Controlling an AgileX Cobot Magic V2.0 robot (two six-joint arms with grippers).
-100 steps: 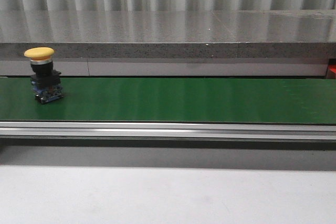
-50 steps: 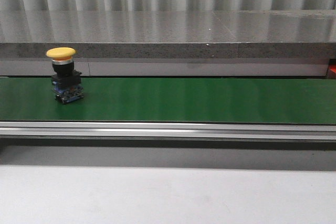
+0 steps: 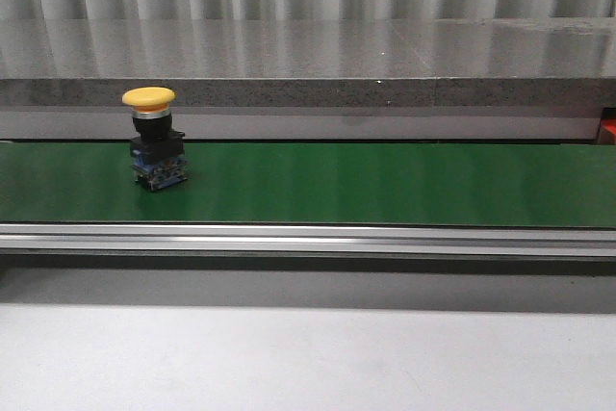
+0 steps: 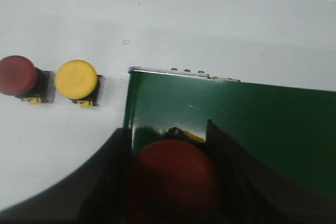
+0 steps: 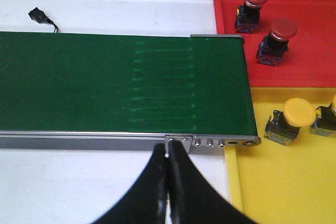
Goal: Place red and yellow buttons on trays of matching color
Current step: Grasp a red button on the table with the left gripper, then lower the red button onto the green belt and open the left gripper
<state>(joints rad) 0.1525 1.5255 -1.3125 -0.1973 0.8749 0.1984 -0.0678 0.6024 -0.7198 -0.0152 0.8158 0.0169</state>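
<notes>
A yellow button (image 3: pixel 154 140) stands upright on the green belt (image 3: pixel 385 185), left of middle, in the front view; no gripper shows there. In the left wrist view my left gripper (image 4: pixel 169 135) is shut on a red button (image 4: pixel 173 179) over the belt's start (image 4: pixel 252 114). A loose red button (image 4: pixel 18 76) and a yellow one (image 4: pixel 77 80) stand on the white table beside it. My right gripper (image 5: pixel 169 148) is shut and empty above the white table by the belt's end (image 5: pixel 105 77). The red tray (image 5: pixel 310 56) holds two red buttons (image 5: pixel 251 3); the yellow tray (image 5: pixel 283 182) holds yellow buttons (image 5: pixel 291 119).
The belt's metal rail (image 3: pixel 308 238) runs along its near side, with a grey stone ledge (image 3: pixel 308 55) behind it. A small black part with a wire (image 5: pixel 39 15) lies on the white table beyond the belt.
The yellow button has travelled to the right along the belt, still upright.
</notes>
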